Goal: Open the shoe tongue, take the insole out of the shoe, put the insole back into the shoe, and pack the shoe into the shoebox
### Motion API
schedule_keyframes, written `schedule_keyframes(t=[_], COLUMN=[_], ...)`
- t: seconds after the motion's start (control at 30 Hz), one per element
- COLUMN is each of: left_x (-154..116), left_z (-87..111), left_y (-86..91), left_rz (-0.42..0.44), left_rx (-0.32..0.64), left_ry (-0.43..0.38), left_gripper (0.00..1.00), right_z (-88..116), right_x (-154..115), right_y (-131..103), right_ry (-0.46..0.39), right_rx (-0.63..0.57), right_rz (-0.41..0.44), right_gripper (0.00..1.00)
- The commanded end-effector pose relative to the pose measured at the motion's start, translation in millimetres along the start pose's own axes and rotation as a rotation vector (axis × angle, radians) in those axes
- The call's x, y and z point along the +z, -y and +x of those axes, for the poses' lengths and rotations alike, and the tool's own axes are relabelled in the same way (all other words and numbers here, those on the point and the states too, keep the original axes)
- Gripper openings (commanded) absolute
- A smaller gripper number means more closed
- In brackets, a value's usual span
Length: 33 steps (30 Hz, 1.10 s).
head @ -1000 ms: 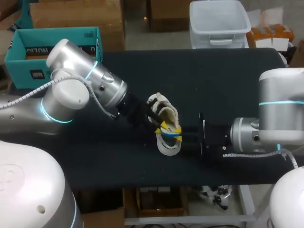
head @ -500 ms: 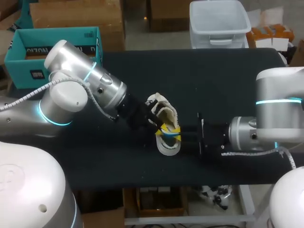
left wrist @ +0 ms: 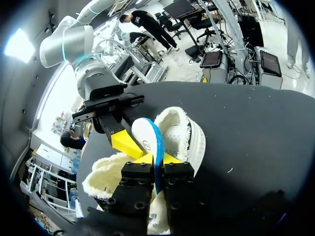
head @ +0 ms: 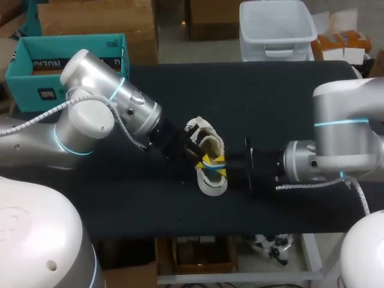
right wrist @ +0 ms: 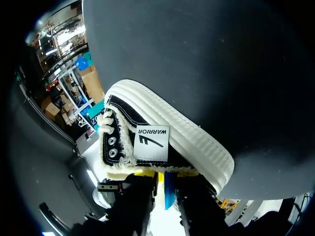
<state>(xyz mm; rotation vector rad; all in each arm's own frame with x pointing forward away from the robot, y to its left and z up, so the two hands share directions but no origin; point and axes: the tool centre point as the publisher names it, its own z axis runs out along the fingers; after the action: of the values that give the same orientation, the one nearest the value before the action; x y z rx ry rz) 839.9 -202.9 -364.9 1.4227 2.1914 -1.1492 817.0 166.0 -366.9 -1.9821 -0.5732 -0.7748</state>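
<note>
A fleece-lined shoe [head: 211, 186] with a white sole lies in the middle of the black table, between my two arms. From its opening sticks up the white insole [left wrist: 145, 137] with a blue edge. My left gripper [left wrist: 156, 158] is shut on the insole's lower part. My right gripper [right wrist: 167, 196] comes from the opposite side and stands open, with the insole's blue edge [right wrist: 169, 189] between its fingers; one yellow fingertip [left wrist: 125, 143] lies against the insole's white face. In the head view both the left gripper [head: 203, 157] and the right gripper [head: 223, 170] meet over the shoe. The teal shoebox [head: 66, 54] stands at the far left.
The black table top [head: 270, 102] stretches bare behind and to the right of the shoe. My left arm's thick wrist lies low across the table's left half, and the right arm's wrist across the front right.
My right arm has slid a little to the left toward the shoe and its fingers have parted. The left gripper has shut on the insole. The shoe has stayed in place.
</note>
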Motion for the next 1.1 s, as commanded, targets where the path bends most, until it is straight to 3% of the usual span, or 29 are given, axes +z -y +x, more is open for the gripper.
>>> schedule_keyframes(t=[0.03,0.3,0.4,0.53,0.57,0.63,0.67,0.9,1.1], left_x=[3,4,5,3,2,-4,-7,-31,-52], left_z=[1.1,-0.8,-1.1,-0.7,-0.6,-0.4,-0.6,-4.9,-9.4], left_y=[-2.2,-2.5,-1.9,1.7,3.7,9.8,13.1,34.1,43.4], left_rz=[0.002,0.007,0.009,0.019,0.022,0.033,0.034,0.057,0.035], left_rx=[0.002,0.001,0.001,-0.002,-0.002,0.001,0.003,0.005,-0.067], left_ry=[0.007,0.015,0.014,0.012,0.01,0.009,0.01,0.013,-0.016], left_gripper=[0.0,0.0,0.0,0.0,0.23,0.92,1.0,1.0,1.0], right_z=[2,-2,-3,-3,-3,-3,-4,-5,-12], right_x=[-8,-19,-19,-14,-12,-10,-9,-5,-1], right_y=[16,30,28,22,20,17,16,14,14], right_ry=[0.017,0.017,0.018,0.029,0.035,0.044,0.05,0.084,0.133], right_rx=[-0.002,-0.002,0.002,0.01,0.013,0.016,0.017,0.002,-0.017], right_rz=[-0.045,-0.084,-0.084,-0.066,-0.06,-0.059,-0.06,-0.088,-0.142], right_gripper=[0.41,0.22,0.0,0.0,0.0,0.0,0.0,0.0,0.0])
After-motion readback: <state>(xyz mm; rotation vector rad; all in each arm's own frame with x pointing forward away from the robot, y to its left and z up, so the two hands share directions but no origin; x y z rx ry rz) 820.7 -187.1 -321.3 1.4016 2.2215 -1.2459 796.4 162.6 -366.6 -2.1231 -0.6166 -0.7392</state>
